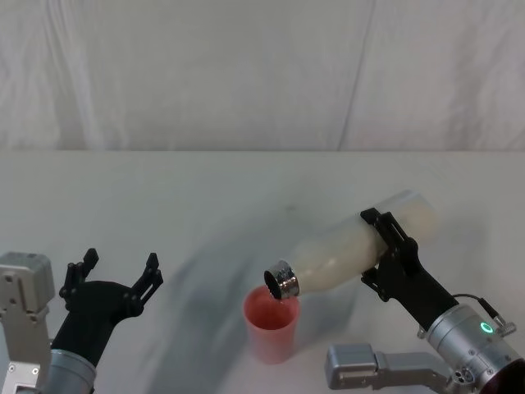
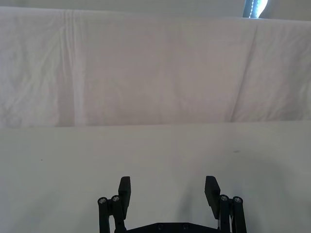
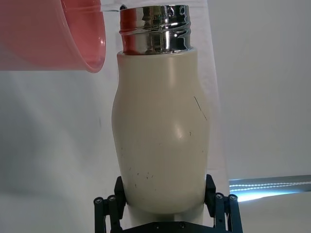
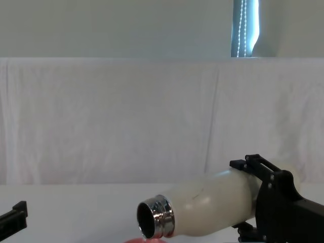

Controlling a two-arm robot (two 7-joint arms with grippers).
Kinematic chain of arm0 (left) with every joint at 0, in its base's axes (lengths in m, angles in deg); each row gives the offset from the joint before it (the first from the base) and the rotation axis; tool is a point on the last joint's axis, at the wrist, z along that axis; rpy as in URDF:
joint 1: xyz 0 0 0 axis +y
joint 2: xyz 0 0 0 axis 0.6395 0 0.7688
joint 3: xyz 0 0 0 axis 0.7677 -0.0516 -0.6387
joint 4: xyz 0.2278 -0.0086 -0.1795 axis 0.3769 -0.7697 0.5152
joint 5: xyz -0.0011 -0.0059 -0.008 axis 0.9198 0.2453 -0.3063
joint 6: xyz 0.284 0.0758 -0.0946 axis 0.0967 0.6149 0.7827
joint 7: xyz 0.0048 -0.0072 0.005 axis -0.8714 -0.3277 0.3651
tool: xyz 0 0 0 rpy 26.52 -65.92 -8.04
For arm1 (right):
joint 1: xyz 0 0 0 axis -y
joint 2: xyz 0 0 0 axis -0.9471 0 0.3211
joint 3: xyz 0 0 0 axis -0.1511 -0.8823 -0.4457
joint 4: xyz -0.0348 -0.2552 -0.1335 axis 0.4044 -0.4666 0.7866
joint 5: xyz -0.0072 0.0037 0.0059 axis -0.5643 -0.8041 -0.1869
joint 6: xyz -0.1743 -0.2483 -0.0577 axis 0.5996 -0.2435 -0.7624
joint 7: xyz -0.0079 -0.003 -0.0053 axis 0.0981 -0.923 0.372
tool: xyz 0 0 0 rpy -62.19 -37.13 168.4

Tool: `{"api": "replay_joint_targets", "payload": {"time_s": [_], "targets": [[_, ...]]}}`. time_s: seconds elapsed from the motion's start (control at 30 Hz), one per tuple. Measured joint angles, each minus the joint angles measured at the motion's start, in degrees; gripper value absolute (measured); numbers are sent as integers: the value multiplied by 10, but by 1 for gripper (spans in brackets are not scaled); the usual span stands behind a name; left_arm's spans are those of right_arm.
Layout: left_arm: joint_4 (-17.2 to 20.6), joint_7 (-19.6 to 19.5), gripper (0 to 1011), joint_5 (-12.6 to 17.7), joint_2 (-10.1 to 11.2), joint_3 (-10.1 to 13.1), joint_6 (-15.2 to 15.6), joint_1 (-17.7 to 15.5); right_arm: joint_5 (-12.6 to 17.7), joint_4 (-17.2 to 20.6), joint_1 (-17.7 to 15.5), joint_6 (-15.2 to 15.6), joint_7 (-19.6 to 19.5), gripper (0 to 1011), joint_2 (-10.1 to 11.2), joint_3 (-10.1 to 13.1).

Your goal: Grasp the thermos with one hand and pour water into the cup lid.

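Right pincer [image 1: 392,246] round tilted thermos [image 1: 361,242], neck over cup lid [image 1: 271,322].

Thermos [image 1: 361,242]: tilted, steel neck over pink cup lid [image 1: 270,323], clamped by right gripper [image 1: 392,250]. Left gripper [image 1: 115,275]: spread wide, low left, over white table [image 1: 164,197].

Both arms have silver-grey metal parts near the bottom, each ends in a black end effector, left [image 1: 115,271] and right [image 1: 392,256], with thin fingers and small shiny screws, and the right wrist has a little green light ring [image 1: 487,327].
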Motion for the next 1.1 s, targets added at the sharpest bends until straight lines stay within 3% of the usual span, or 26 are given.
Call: {"api": "replay_joint_targets", "payload": {"time_s": [1.1], "targets": [[0,0,1001,0,0,0,0,0,-4,1,0,1,0,962,0,-3]]}}
